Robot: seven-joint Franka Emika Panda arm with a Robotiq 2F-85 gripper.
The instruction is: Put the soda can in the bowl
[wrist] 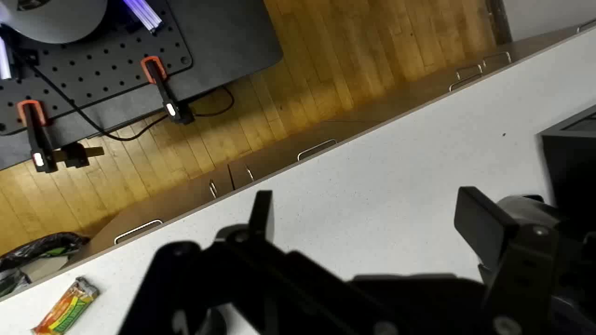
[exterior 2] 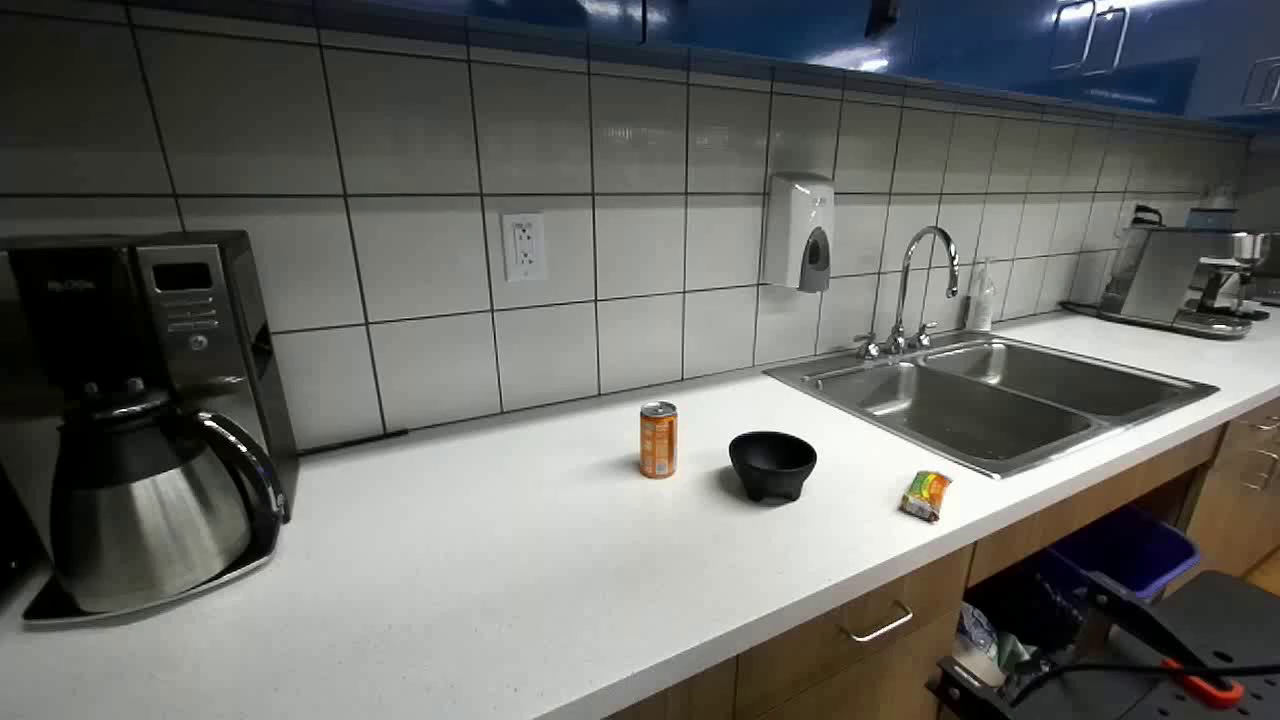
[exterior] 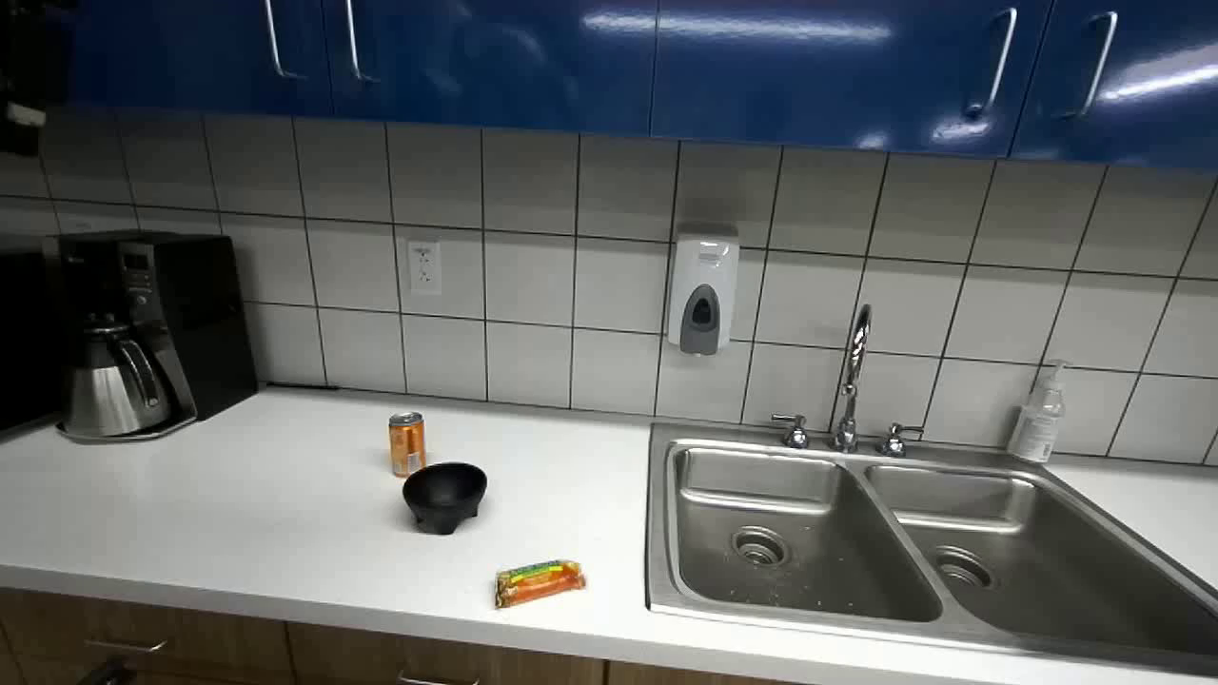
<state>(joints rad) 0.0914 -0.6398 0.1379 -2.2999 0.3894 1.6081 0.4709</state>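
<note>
Currently, the soda can (exterior 2: pixel 659 440) stands upright on the white counter (exterior 2: pixel 450 580), outside the bowl (exterior 2: pixel 773 468) and near it; in an exterior view a strip of counter separates the two. The bowl, black and on short feet, sits mouth upward. A snack packet (exterior: pixel 540 583) lies flat near the counter's front edge, on the same side of the bowl as the sink (exterior: pixel 663 533). The coffee maker (exterior: pixel 205 323) stands across the can from the sink in both exterior views, its metal jug (exterior 2: pixel 150 530) seated at the base. A dispenser (exterior: pixel 702 276) is fixed to the tiled wall (exterior: pixel 533 362), near the tap (exterior: pixel 852 381). In the wrist view, the gripper (wrist: pixel 371 218) is spread wide, its jaws far apart and holding nothing, with counter visible between them; the wooden floor (wrist: pixel 326 60) shows past the front edge.
</note>
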